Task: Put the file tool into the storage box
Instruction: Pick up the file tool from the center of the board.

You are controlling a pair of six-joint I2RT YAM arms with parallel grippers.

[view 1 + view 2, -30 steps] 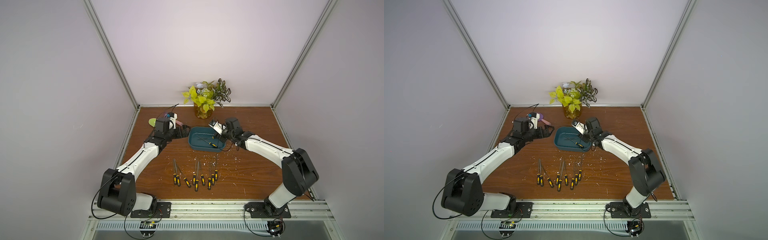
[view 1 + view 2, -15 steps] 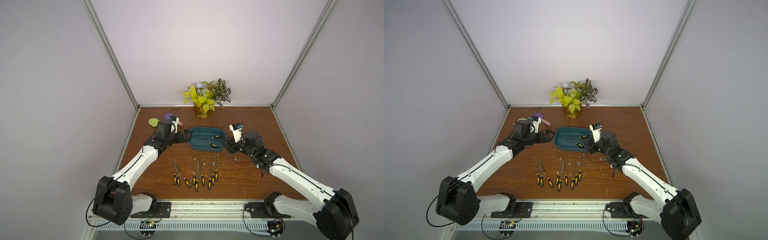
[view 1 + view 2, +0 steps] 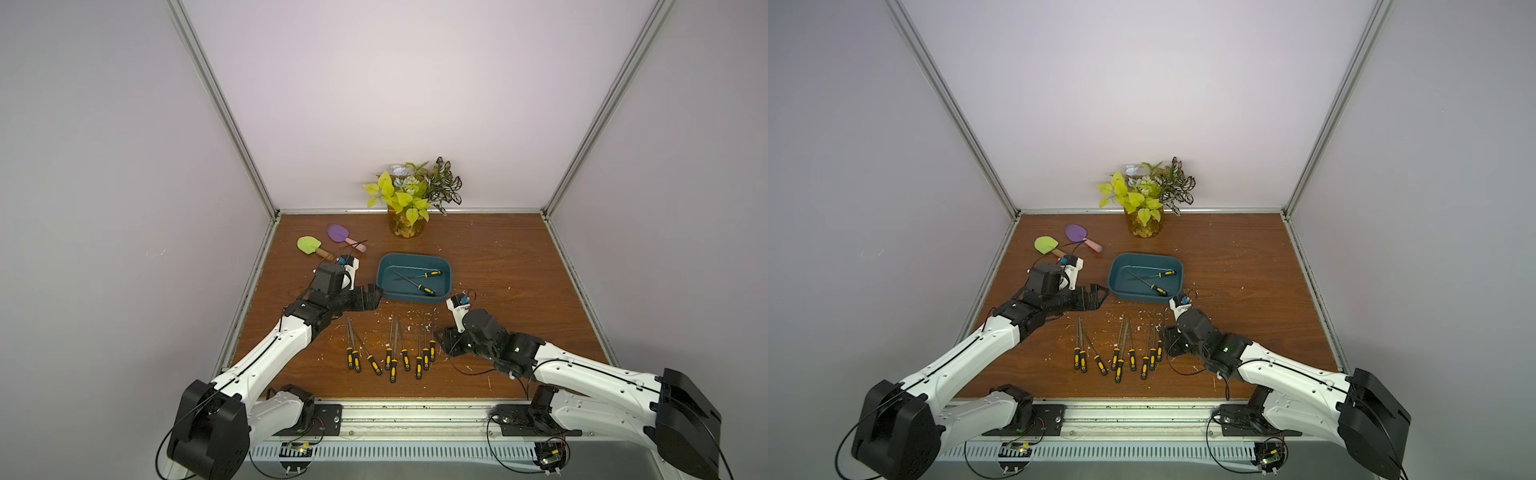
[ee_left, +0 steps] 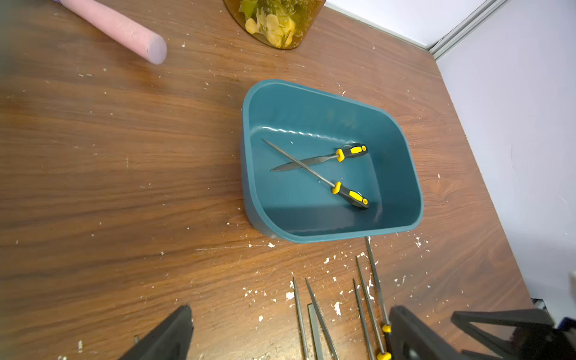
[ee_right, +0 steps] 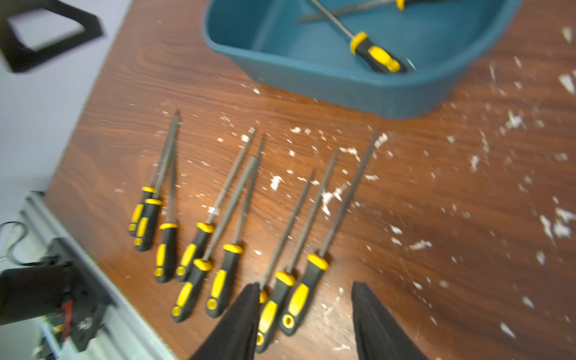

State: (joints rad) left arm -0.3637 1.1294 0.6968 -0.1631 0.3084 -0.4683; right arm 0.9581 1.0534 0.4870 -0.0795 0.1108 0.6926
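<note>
The teal storage box (image 3: pixel 444 266) (image 3: pixel 1177 266) (image 4: pixel 293 199) (image 5: pixel 327 84) sits mid-table with two yellow-and-black file tools (image 3: pixel 427 289) (image 4: pixel 349 194) lying crossed inside. Several more files (image 3: pixel 391 355) (image 3: pixel 1120 355) (image 5: pixel 199 246) lie in a row on the wood in front of it. My right gripper (image 3: pixel 445 340) (image 3: pixel 1165 338) (image 5: pixel 305 286) is open, low over the handles of the rightmost files (image 5: pixel 311 280), and holds nothing. My left gripper (image 3: pixel 374 294) (image 3: pixel 1100 293) (image 4: pixel 290 308) is open and empty by the box's front left corner.
An amber plant jar (image 3: pixel 405 226) stands at the back wall. A green spatula (image 3: pixel 307 244) and a purple one (image 3: pixel 337 232) lie at the back left. White flakes (image 5: pixel 511 121) litter the wood around the files. Walls close three sides; a metal rail (image 3: pixel 415 411) runs along the front.
My right gripper has drawn back from over the box to the right end of the file row. The left gripper has shifted a little forward beside the box.
</note>
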